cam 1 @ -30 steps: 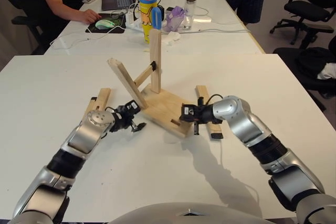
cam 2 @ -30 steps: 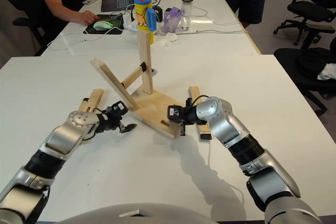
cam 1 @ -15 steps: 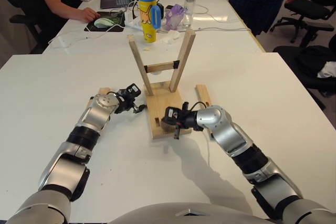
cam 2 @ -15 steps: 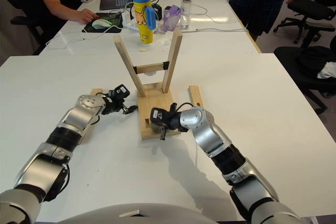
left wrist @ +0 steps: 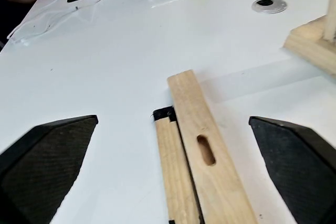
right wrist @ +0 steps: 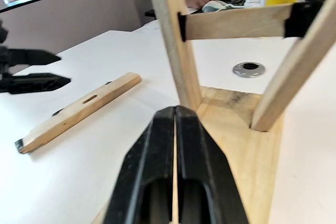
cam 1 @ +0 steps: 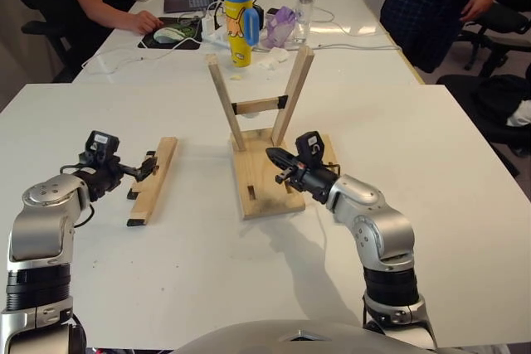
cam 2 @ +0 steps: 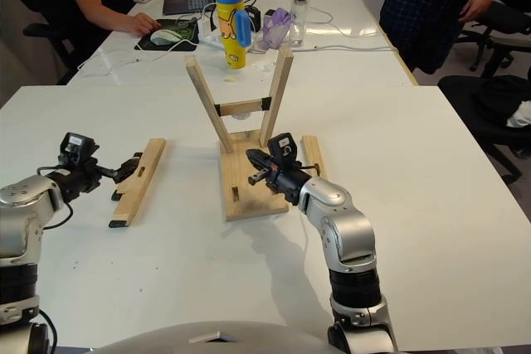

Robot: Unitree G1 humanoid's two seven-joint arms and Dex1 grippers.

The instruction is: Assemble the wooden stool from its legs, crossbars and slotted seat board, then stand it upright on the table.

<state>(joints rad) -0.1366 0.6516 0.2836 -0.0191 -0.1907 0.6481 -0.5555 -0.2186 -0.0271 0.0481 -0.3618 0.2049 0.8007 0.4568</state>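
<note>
The slotted seat board (cam 1: pixel 264 192) lies flat on the table (cam 1: pixel 207 288), with two legs (cam 1: pixel 222 101) and a crossbar (cam 1: pixel 259 106) standing in it. The right gripper (right wrist: pixel 175 129) hovers over it, jaws pressed together and empty. A loose leg (cam 1: pixel 153 180) lies below the left gripper's (cam 1: pixel 139 172) wide-open jaws, touching neither.

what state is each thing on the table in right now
seat board: flat on the table, two legs slotted in
legs: standing up from the board, leaning apart
crossbar: fitted between those legs
left loose leg: lying flat, not gripped
right loose leg: lying flat beside the board, partly hidden
left tool: open, above the left loose leg
right tool: shut, holding nothing
</note>
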